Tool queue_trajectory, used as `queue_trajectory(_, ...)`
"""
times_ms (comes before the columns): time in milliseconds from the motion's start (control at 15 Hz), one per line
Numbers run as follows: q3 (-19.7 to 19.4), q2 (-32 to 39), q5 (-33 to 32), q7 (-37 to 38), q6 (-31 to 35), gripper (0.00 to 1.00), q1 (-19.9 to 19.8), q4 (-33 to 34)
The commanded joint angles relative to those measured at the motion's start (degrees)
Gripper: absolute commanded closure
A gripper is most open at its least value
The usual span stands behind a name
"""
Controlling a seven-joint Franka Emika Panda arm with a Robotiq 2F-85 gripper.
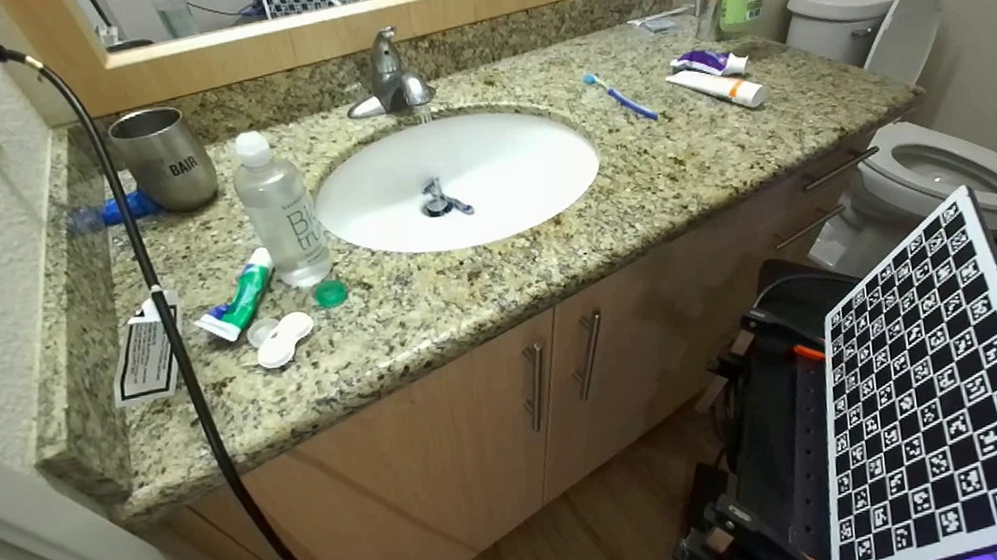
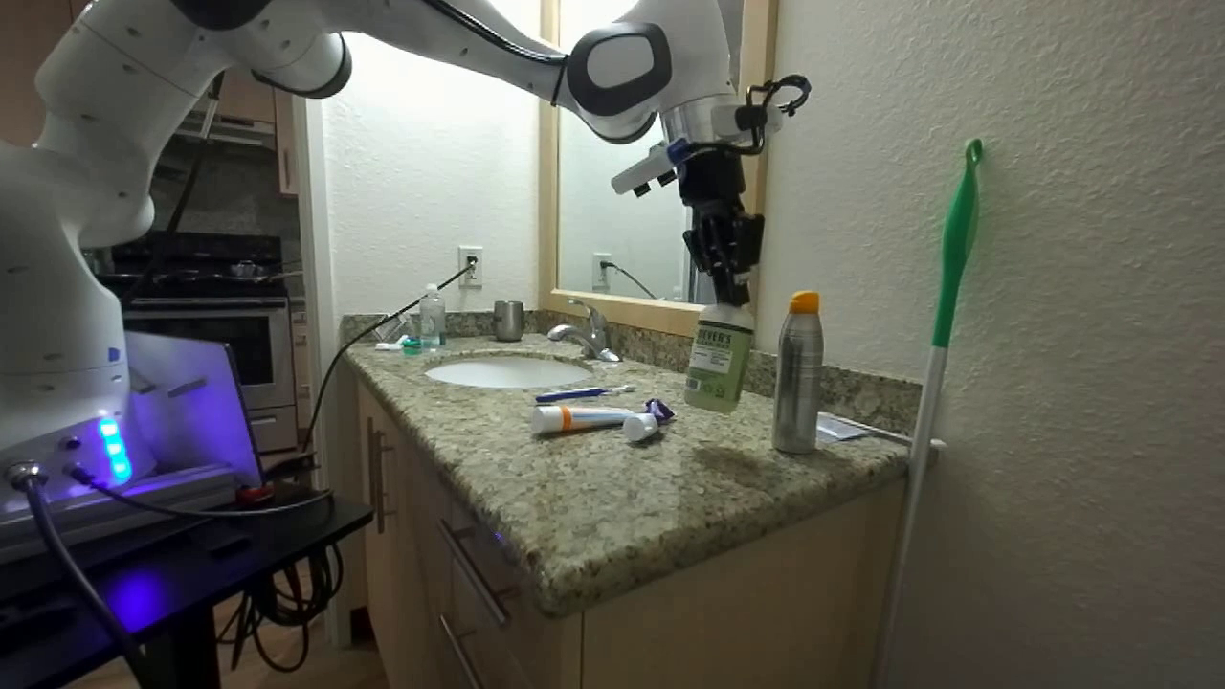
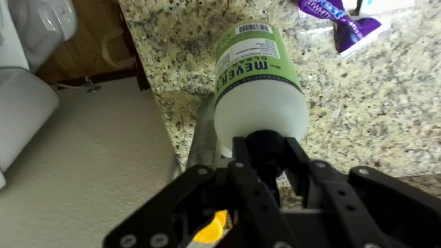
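Forms a speckled granite counter (image 1: 462, 285); bears a steel cup (image 1: 165, 161), clear bottle (image 1: 280, 214) and green cap (image 1: 331, 293), and, across the sink (image 1: 515, 169), a toothbrush (image 1: 624, 100), white tube (image 1: 716, 89), purple tube (image 1: 706, 63) and orange-topped can (image 2: 798, 383).

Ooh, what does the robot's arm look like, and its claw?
The arm is white and chunky, with rounded joints, dark trim and a black cable running along it. Blue lights glow low down on it. The claw is black, with jointed fingers dotted with round, greyish screws.
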Motion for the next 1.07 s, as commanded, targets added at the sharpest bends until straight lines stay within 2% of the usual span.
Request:
queue_trajectory(0,3.4,-8.3,5.3,-12.7,-1.6,0.92,-3.9,-7.9)
queue_trajectory(67,3.8,-9.4,6.7,-16.2,-2.4,0.92,-4.8,-8.9)
queue_trajectory(133,5.8,-11.3,7.9,-20.4,-3.2,0.92,-7.2,-10.2)
queue_trajectory(467,8.5,-15.6,23.1,-37.5,-1.9,0.92,-12.9,-15.2)
queue_trajectory(600,7.9,-15.9,27.0,-39.2,-1.7,0.92,-12.7,-16.1)
queue_trajectory(733,6.8,-15.3,27.7,-38.0,0.3,0.92,-11.1,-16.5)
queue_trajectory(1000,6.9,-12.7,28.3,-36.8,11.3,0.92,-8.2,-17.9)
